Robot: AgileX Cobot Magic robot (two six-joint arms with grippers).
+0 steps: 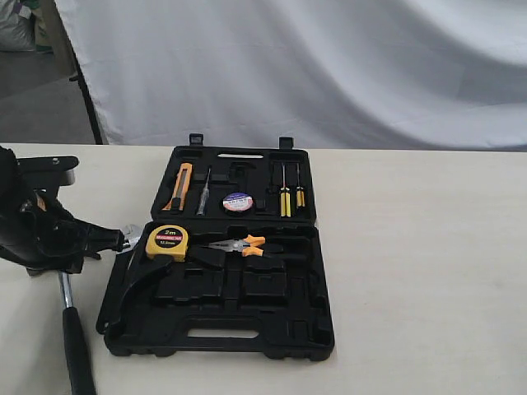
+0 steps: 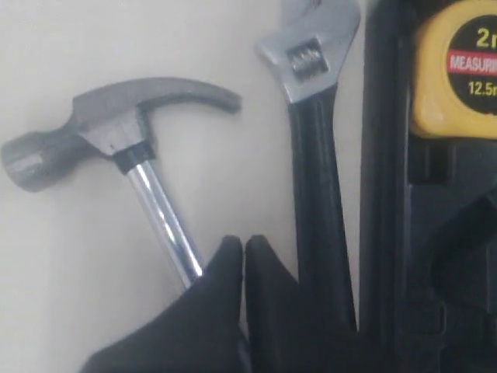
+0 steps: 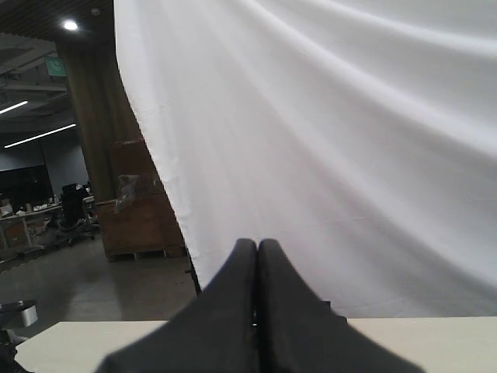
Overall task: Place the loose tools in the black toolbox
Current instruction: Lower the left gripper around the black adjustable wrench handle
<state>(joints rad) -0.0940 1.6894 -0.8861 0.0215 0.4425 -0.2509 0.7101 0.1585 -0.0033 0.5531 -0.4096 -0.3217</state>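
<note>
Cream tabletop fills your view, and nearest its front edge, toward the left corner, lies the steel claw hammer with the long black handle, outside the case. Just beyond, your left gripper hangs over the hammer's bright shaft, black fingers pressed together on nothing. Beside it the small silver adjustable wrench lies along the left wall of the large black moulded plastic toolbox, also outside. The case lies open mid-table. Its near half holds a yellow tape measure and orange-handled pliers. The black tape roll with the blue-white label sits in the far half. By my reading one tool of three is stowed and two remain. Your right gripper is clenched empty, facing the white curtain.
</note>
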